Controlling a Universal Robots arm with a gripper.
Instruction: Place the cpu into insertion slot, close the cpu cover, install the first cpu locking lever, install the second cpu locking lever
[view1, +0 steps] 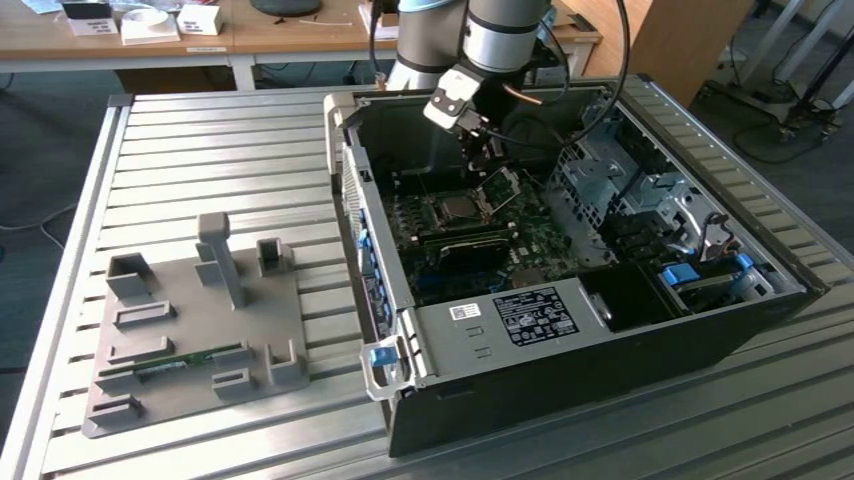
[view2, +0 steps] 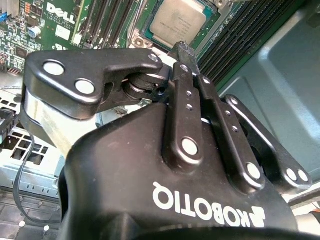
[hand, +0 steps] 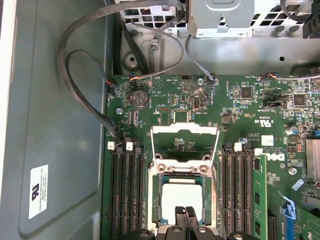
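Observation:
The cpu (hand: 177, 197) lies flat in the insertion slot (hand: 154, 200) on the green motherboard, silver top up; it also shows in the second wrist view (view2: 177, 20) and the exterior view (view1: 454, 208). The cpu cover (hand: 185, 129) stands swung open on its hinge, away from the socket, seen as a tilted silver frame (view1: 499, 184). My gripper (hand: 186, 216) is shut with nothing between its fingers. Its closed tip (view2: 182, 47) hangs just over the cpu's near edge; whether it touches I cannot tell. From outside, the gripper (view1: 483, 160) reaches down into the open case.
Black memory slots (hand: 125, 190) flank the socket, with a green memory stick (hand: 257, 195) on one side. Loose cables (hand: 85, 90) loop along the case wall. A drive cage (view1: 627, 190) fills the exterior view's right. A grey fixture plate (view1: 200, 330) lies on the table.

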